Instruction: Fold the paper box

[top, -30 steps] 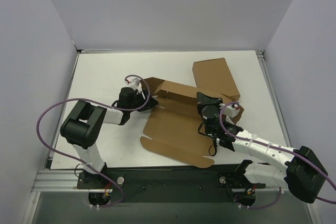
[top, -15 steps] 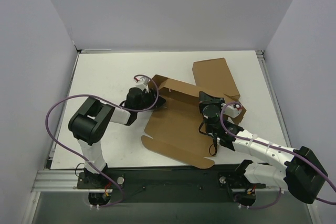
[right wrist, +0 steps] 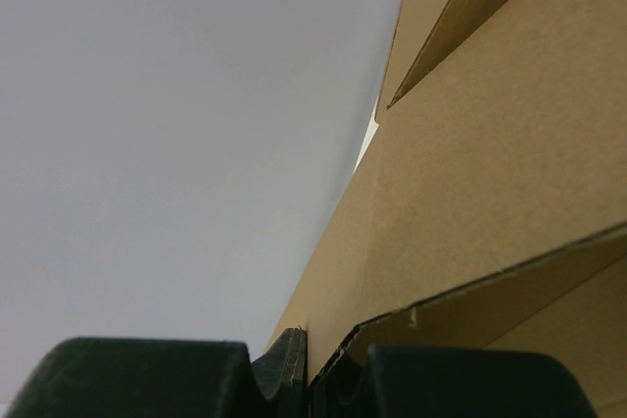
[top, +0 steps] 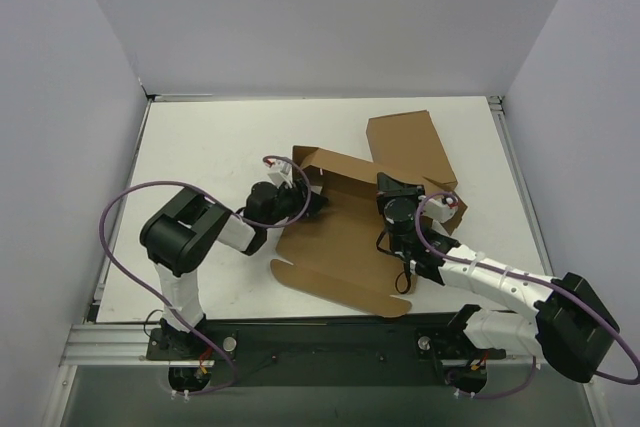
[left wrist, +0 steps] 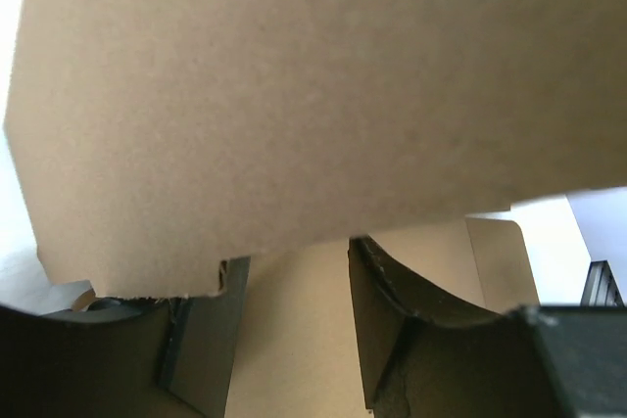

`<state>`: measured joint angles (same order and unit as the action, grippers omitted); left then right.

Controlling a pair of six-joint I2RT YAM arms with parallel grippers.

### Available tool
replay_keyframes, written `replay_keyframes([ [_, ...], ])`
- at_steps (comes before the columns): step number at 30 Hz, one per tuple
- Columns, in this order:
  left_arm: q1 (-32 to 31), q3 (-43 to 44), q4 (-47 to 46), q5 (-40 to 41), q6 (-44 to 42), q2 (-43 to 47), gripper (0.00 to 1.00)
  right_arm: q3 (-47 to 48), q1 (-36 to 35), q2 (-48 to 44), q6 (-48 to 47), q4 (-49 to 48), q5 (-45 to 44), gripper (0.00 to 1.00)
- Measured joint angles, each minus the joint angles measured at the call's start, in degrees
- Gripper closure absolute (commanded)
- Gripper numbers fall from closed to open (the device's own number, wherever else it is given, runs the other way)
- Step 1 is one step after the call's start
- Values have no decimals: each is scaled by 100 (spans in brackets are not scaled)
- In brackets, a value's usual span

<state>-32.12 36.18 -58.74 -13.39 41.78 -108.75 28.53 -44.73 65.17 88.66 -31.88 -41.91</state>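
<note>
Near table (top: pixel 200 147) edge: both arm bases, purple cables looping out.

Paper box (top: pixel 335 242) sits mid-table between the arms. Its near flap lies flat towards the bases and its far wall is creased up.

Left gripper (top: pixel 310 199) is at the box's left far corner. In the wrist view its fingers (left wrist: pixel 392 330) are about half open, with a brown panel lying across above them.

Right gripper (top: pixel 392 187) is on the box's right side. Its fingers (right wrist: pixel 147 379) are pressed nearly together, with a cardboard edge pinched in the slit between them, so it is grasping the box.

Beyond, toward the far right: a flat brown carton (top: pixel 410 145), touching or just beside the box's far wall; cannot tell which.
</note>
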Motion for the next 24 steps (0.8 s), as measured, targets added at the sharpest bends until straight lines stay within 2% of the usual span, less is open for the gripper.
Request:
replay_keyframes([
  [7,-68,90,-122,83,-4,-133,45,0,50,22,0,-55,-11,100],
  [11,136,-238,-98,-83,-22,254,42,0,50,0,4,-24,55,100],
  [18,986,-1316,186,-542,-149,2455,38,0,127,-136,48,170,260,100],
  [24,1364,-1351,1172,-756,-490,4072,32,-48,201,-229,116,254,387,100],
])
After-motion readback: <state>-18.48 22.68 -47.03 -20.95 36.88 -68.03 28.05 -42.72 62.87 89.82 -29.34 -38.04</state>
